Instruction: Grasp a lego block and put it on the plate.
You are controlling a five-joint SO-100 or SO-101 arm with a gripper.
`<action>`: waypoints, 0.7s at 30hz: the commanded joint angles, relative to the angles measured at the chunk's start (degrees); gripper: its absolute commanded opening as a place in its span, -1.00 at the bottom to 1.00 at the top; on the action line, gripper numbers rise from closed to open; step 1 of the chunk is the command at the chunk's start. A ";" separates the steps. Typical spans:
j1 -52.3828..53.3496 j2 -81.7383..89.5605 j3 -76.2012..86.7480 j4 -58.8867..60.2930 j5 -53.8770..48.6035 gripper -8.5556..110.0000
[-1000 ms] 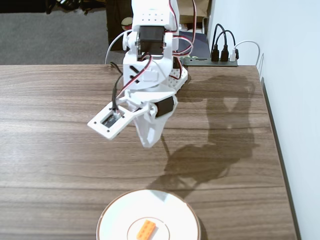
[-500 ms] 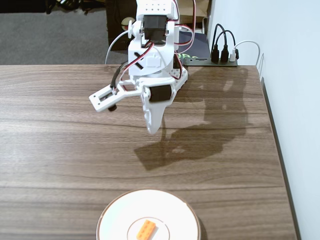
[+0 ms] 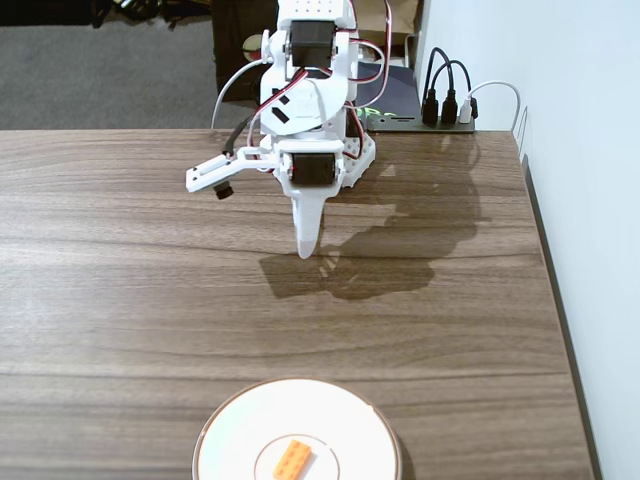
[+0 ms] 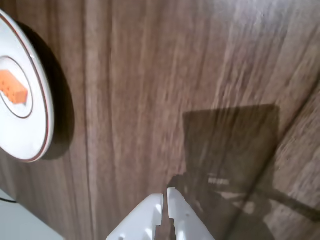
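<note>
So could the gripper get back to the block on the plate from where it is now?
Probably yes. The block lies exposed in the middle of the plate, with only bare table between it and the gripper, which is shut and holds nothing.

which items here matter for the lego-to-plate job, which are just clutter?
Job:
- lego block, orange, lying on the plate's inner circle
- plate, white, at the near table edge
- gripper, shut, empty, far from the plate

Clutter:
- power strip with black and white plugs, at the back of the table
</note>
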 commanded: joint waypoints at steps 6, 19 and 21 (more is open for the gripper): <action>-0.35 9.40 3.96 2.81 1.76 -0.85; -0.44 22.59 8.09 11.95 5.45 -0.85; -0.53 24.70 8.53 13.18 5.89 -0.85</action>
